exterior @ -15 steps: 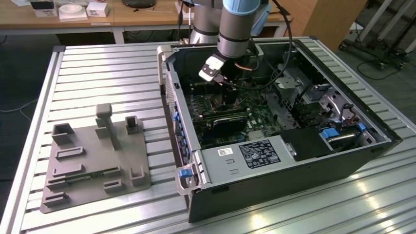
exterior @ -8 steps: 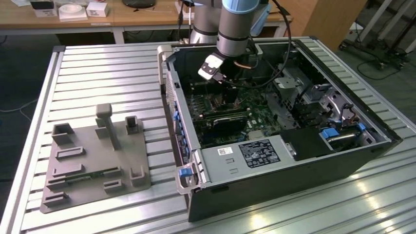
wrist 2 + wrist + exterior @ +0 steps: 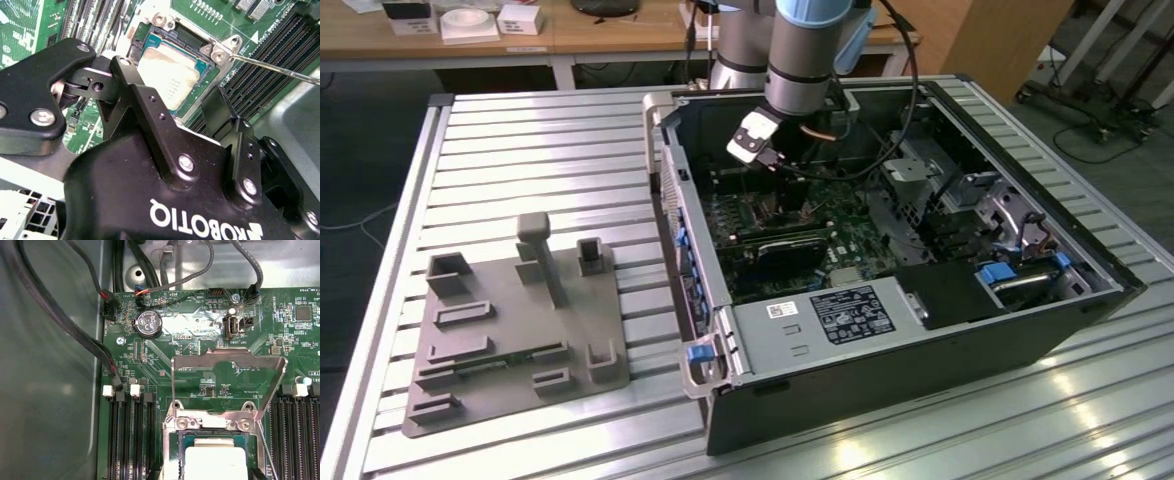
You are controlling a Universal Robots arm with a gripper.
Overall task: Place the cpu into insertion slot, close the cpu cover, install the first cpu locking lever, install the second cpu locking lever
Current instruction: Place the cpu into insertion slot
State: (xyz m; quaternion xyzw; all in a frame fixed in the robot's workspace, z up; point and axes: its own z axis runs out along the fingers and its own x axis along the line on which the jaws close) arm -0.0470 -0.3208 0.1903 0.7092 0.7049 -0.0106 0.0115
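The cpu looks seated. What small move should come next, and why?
Probably swing the cover down onto the slot: the cpu already lies in it, the cover is flipped open, and the gripper hangs open and empty over it.

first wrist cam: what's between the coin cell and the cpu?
In the first wrist view, the cpu cover, swung open, stands between the coin cell and the seated cpu; green board shows through its window.
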